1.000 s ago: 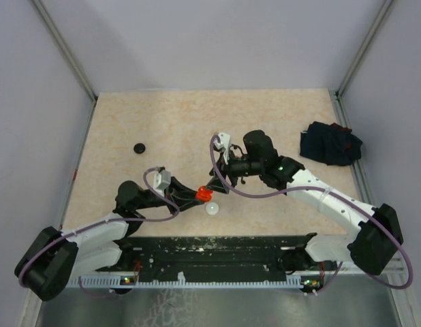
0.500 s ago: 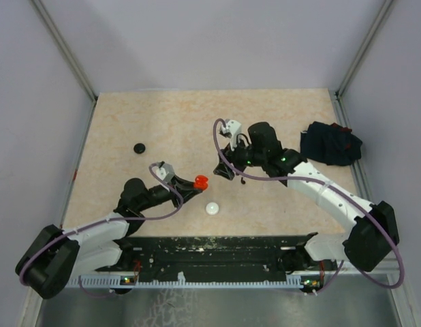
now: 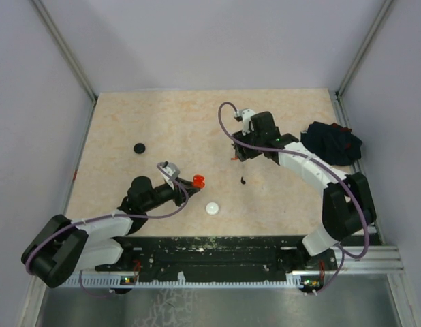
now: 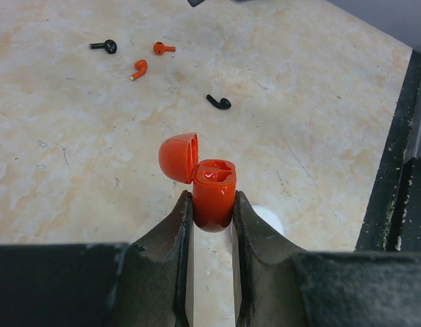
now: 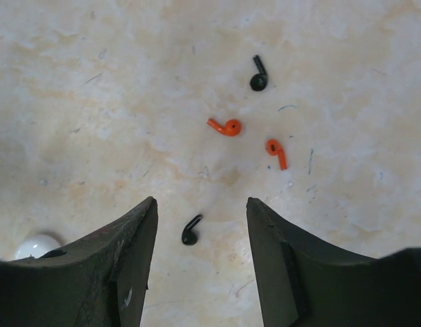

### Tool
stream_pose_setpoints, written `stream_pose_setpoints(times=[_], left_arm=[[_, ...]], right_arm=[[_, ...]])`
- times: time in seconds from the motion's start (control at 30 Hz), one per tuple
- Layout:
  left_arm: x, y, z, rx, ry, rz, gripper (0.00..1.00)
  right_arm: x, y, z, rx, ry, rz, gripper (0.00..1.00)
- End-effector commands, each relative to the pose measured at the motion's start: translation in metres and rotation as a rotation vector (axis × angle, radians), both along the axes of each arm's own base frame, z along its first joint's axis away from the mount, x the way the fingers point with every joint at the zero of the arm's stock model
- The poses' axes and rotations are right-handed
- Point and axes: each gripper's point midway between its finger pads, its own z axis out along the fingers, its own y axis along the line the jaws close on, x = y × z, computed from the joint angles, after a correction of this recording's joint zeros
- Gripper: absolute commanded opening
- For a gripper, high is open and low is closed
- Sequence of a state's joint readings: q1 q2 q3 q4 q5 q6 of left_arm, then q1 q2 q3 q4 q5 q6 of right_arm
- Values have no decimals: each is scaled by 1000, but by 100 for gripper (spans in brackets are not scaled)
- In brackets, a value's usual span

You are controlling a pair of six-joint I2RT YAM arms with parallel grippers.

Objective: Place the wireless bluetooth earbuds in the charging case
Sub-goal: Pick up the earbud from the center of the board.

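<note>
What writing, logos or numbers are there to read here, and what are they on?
None can be read.
The orange case in the left gripper, the orange earbuds and the black earbuds are plain.
Anything on the dark cloth bundle is too small to read.

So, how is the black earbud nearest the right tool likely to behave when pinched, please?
The black earbud looks tiny beside the right tool, so probably very light and easily flicked away. Its rounded head and smooth shell may let it slip or pivot.
</note>
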State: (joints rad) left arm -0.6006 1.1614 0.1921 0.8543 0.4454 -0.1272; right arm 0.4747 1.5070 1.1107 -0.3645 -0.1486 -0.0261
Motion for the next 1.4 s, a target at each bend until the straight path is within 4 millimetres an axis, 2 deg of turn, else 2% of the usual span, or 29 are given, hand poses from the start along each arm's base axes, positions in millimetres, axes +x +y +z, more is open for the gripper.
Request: stream_pose_setpoints(times=[0.0, 0.17, 0.37, 0.57, 0.97, 1.37], left_arm=[[11, 4, 7, 13, -86, 45, 0], [11, 11, 4, 24, -171, 62, 0], [13, 14, 0, 28, -168, 88, 0], [13, 15, -3, 37, -162, 89, 0], [13, 16, -2, 44, -161, 93, 0], [12, 14, -3, 47, -157, 79, 0]], right_arm=[[39, 2, 16, -7, -78, -57, 54], [57, 6, -15, -17, 8, -151, 45], [68, 11, -36, 26, 73, -265, 42], [75, 12, -63, 8, 124, -309, 40], [84, 21, -82, 26, 152, -328, 34], [72, 26, -99, -11, 202, -306, 29]])
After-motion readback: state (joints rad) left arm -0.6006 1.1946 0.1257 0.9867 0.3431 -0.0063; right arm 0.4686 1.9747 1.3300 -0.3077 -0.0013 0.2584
